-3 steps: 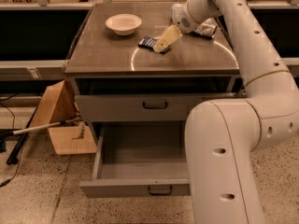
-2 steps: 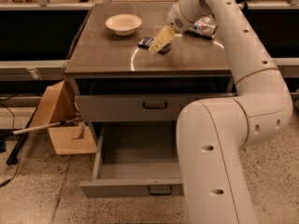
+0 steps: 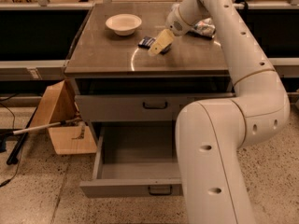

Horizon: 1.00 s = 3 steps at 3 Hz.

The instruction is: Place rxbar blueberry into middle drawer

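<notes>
The rxbar blueberry (image 3: pixel 145 41) lies flat on the cabinet top (image 3: pixel 107 55), a dark blue wrapper right of the bowl. My gripper (image 3: pixel 160 43) hangs low over the bar's right end, touching or nearly touching it, and hides part of it. The middle drawer (image 3: pixel 133 164) is pulled open low at the cabinet front. Its grey tray is bare, and its loop handle (image 3: pixel 160 189) shows at the front's centre. My arm's big white link (image 3: pixel 210 162) covers the drawer's right part.
A white bowl (image 3: pixel 124 23) stands at the back left of the top. A crinkled plastic item (image 3: pixel 204 28) lies behind my wrist. A closed drawer with a dark handle (image 3: pixel 155 105) sits above the open one. A cardboard box (image 3: pixel 58 120) and a stick (image 3: pixel 39 128) lie on the floor at left.
My gripper has moved a little left and down, closer onto the bar's right end. The bar, bowl and drawer have not moved.
</notes>
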{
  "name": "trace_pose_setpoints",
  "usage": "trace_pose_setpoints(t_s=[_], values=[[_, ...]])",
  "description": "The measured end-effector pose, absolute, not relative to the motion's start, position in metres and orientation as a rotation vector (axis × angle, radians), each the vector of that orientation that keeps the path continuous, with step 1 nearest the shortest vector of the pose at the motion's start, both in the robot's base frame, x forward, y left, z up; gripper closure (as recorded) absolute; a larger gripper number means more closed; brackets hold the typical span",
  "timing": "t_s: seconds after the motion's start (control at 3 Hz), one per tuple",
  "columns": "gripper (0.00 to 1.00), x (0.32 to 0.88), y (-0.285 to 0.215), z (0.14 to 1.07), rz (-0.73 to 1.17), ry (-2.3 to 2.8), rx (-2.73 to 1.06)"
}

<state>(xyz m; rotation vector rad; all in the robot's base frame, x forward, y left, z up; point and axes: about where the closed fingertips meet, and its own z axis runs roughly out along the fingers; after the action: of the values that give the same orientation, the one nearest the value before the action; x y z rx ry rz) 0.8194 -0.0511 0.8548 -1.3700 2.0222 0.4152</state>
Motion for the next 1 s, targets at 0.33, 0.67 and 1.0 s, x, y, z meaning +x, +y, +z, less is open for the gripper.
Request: trace_pose_setpoints(t_s=[0.33,0.67,1.0], values=[[0.0,0.818,-0.048,0.846,0.436,2.047,-1.373],[0.0,0.808,-0.04,0.833,0.477,2.09,-1.406],[0.0,0.806,-0.035,0.824,0.495,2.115,-1.415]])
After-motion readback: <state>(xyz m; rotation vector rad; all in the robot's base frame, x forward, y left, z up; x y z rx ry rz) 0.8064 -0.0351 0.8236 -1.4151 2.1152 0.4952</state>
